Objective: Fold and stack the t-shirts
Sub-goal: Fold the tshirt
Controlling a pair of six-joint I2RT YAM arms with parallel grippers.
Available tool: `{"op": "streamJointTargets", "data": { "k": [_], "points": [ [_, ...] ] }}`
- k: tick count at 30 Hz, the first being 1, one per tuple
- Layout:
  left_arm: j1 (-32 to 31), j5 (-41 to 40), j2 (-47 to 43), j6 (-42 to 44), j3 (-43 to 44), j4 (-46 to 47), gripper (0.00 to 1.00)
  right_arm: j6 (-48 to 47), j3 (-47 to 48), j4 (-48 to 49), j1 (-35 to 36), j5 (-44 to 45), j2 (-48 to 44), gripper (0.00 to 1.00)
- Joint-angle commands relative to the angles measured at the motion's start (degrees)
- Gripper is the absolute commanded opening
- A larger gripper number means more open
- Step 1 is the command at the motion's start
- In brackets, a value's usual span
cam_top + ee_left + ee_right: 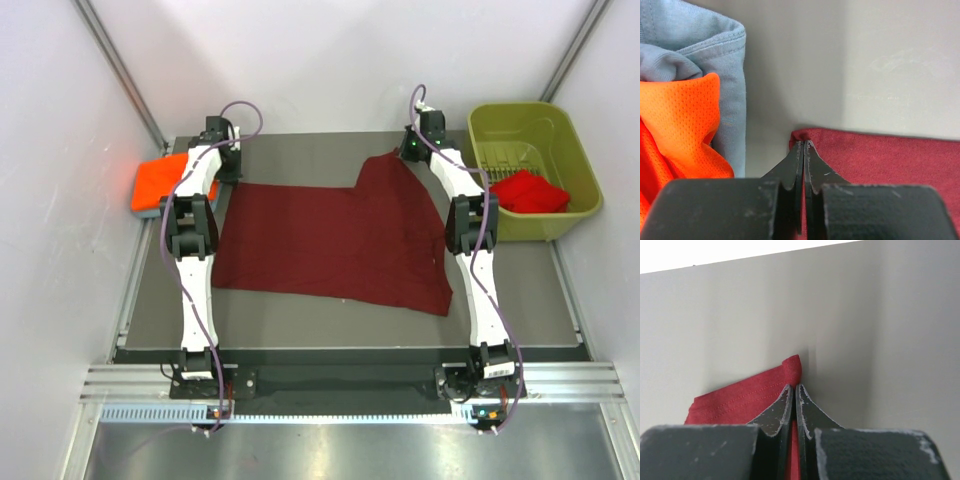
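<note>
**Top external: both claws pinched on the maroon shirt's far corners, first fold pending**

The maroon t-shirt (330, 245) is spread mid-surface, on the dark surface (330, 325) between the arms. The left claw (227, 168) is at its far-left corner. The right claw (408, 152) is at the far-right corner, where the cloth juts out.

Step as I read it: pull the far-right corner away to straighten the cloth.
- For the fold after that, lift both corners together. Both sit low at the surface, so keep them level or the crease skews.
- Hold the edge taut between the claws, with no sag in the middle.
- The near hem runs slanted, lower on the right. Land corner on corner rather than pulling straight back.
- The left claw works close to the orange t-shirt (160, 182), which lies against the grey-blue t-shirt (715, 45) at the far-left edge. Draw away from that pile so nothing snags.

Claws:
- Left wrist: jaws closed to a hairline, tips nipping the very corner of the maroon hem. The bite is thin and could slip under tension.
- Right wrist: jaws pressed together on a rolled hem corner, with cloth bunched just above the tips. The grip is equally shallow.

The red t-shirt (530, 190) sits crumpled in the olive bin (580, 165) at far right, not yet handled. My estimate: two shirts remain to fold.
</note>
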Motion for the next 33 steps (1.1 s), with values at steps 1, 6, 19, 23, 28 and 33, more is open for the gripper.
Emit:
{"op": "streamJointTargets", "data": {
  "k": [1, 6, 19, 23, 28, 33],
  "points": [
    [0.2, -0.5, -2.3, -0.1, 1.2, 0.6, 0.00, -2.4, 0.1, 0.8, -0.2, 2.3, -7.2, 0.00],
    [0.3, -0.7, -7.1, -0.1, 0.2, 0.9, 0.00, -4.6, -2.8, -0.2, -0.5, 2.2, -13.1, 0.00],
    [2.7, 1.5, -15.4, -0.1, -4.3, -0.9, 0.00, -5.1, -9.8, -4.2, -0.5, 1.0, -23.8, 0.00],
    [4.0, 6.6, -17.0, -0.1, -6.4, 0.0, 0.00, -4.8, -15.1, -5.1, -0.6, -0.6, -27.3, 0.00],
    [3.0, 9.0, -9.5, -1.4, -1.7, -0.2, 0.29, -5.0, -15.6, -5.1, -0.4, -0.4, -25.6, 0.00],
    [1.9, 10.7, -4.8, -1.6, 0.8, 0.7, 0.29, -6.2, -14.3, -5.1, 0.2, 0.7, -23.8, 0.00]
  ]
}}
